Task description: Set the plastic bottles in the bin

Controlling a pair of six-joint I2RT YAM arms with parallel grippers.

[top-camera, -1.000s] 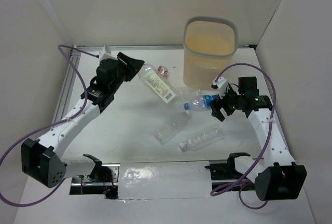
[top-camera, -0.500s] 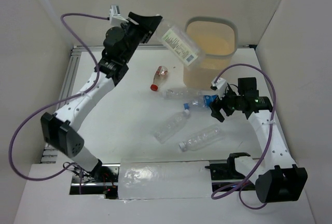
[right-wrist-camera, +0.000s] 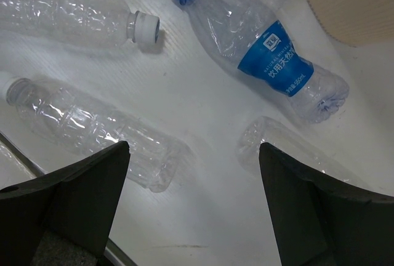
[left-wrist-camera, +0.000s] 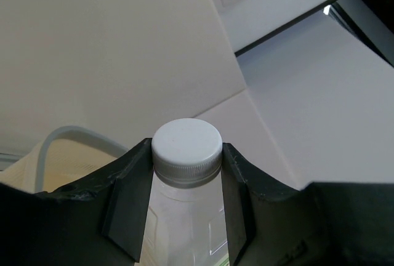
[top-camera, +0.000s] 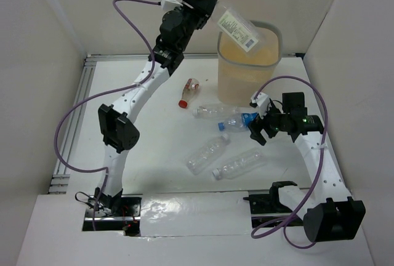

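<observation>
The beige bin [top-camera: 249,69] stands at the back right of the table. My left gripper [top-camera: 206,4] is shut on the neck of a clear labelled bottle [top-camera: 237,27] and holds it tilted above the bin's left rim. In the left wrist view the fingers clamp the bottle just under its white cap [left-wrist-camera: 186,146], with the bin's rim [left-wrist-camera: 55,140] below. My right gripper [top-camera: 258,132] is open and empty above the table [right-wrist-camera: 194,152]. A blue-labelled bottle [top-camera: 237,121] [right-wrist-camera: 271,56] lies just ahead of it. Three clear bottles [top-camera: 207,152] [top-camera: 239,164] [top-camera: 209,111] lie nearby.
A small red-capped bottle [top-camera: 189,90] lies left of the bin. A metal rail [top-camera: 77,112] runs along the table's left edge. A shiny taped strip [top-camera: 197,207] lies between the arm bases. White walls close in both sides.
My left arm has lifted the labelled bottle up and to the right, from over the table to above the bin's rim. The right arm has not moved.
</observation>
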